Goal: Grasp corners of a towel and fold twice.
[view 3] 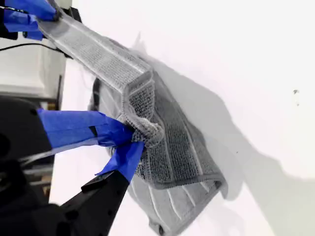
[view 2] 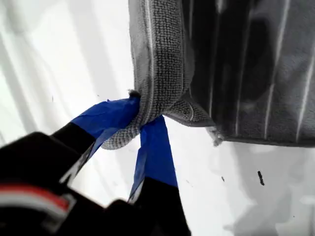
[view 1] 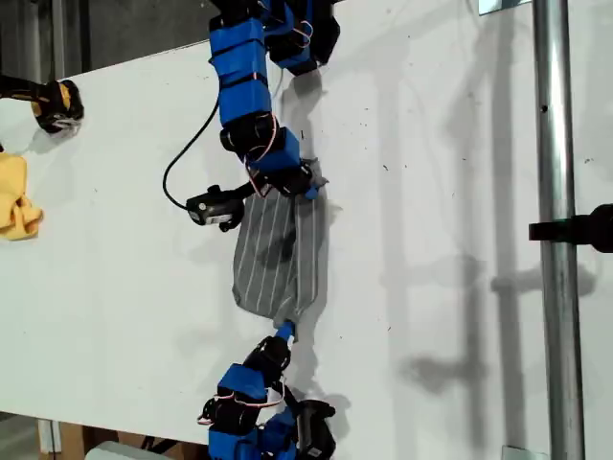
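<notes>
**benchrat:** so where's the towel (view 1: 278, 259) at right now?

**me:** Middle of the white table (view 1: 460, 192) in the exterior view. It's stretched between the two arms, wide at the top end, narrow at the bottom end and baggy in between, with the stripes running the long way. One arm (view 1: 244, 86) comes in from the top of that view and another arm (view 1: 249, 402) from the bottom, each pinching one end. There's a yellow cloth (view 1: 14, 196) way off at that view's left edge, well apart from all this.

**benchrat:** and the grippers? actually holding it or just poking at it?

**me:** Holding. My first gripper (view 2: 140, 123) has its blue-taped fingers (view 2: 106, 118) squeezed nearly together on a bunched bit of the towel's thick hem, and the striped face hangs just beyond it. My second gripper (view 3: 135, 135) is the same deal, clamped tight on a scrunched lump of hem. From there the edge runs taut, up off the table, to the other gripper.

**benchrat:** which arm is first in the overhead shot?

**me:** Honestly can't tell. The wrist views look too alike for that.
</notes>
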